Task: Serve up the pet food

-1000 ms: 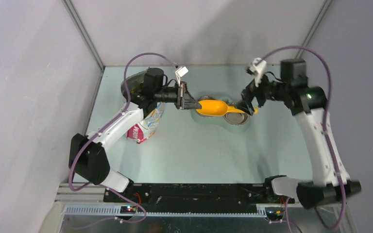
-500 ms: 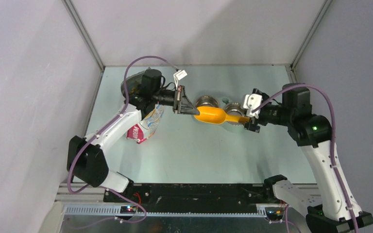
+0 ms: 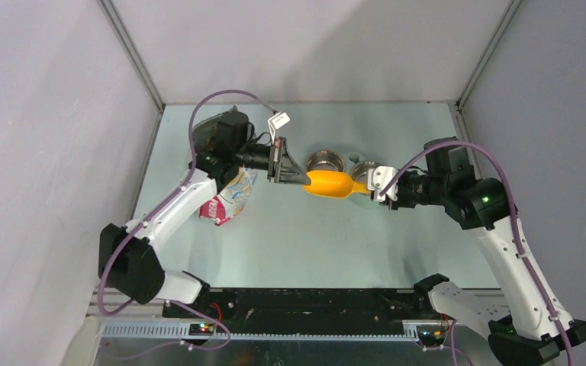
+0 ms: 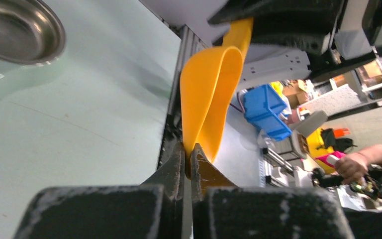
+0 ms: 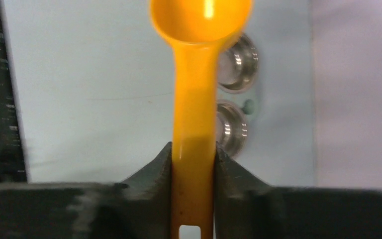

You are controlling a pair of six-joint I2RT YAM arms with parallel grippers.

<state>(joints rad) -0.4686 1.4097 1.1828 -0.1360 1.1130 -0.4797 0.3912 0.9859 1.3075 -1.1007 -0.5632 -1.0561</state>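
A yellow scoop (image 3: 328,184) hangs in the air between both grippers, in front of two steel bowls (image 3: 326,161). My left gripper (image 3: 299,180) is shut on the thin front rim of the scoop's cup (image 4: 211,94), its fingertips (image 4: 176,162) pinching the plastic. My right gripper (image 3: 375,187) is shut on the scoop's handle (image 5: 194,124), a finger (image 5: 159,164) pressed to each side. The scoop's cup (image 5: 201,17) looks empty. No pet food shows in any view.
The two steel bowls (image 5: 238,62) sit side by side at mid-table, the second (image 3: 364,169) partly under the scoop handle. A white printed bag (image 3: 233,198) lies under the left arm. A dark object (image 3: 207,128) sits in the far left corner.
The right arm swung from behind the bowls round to the scoop's handle end, and its jaws closed on the handle. The left gripper kept its hold and drew the scoop slightly toward me.
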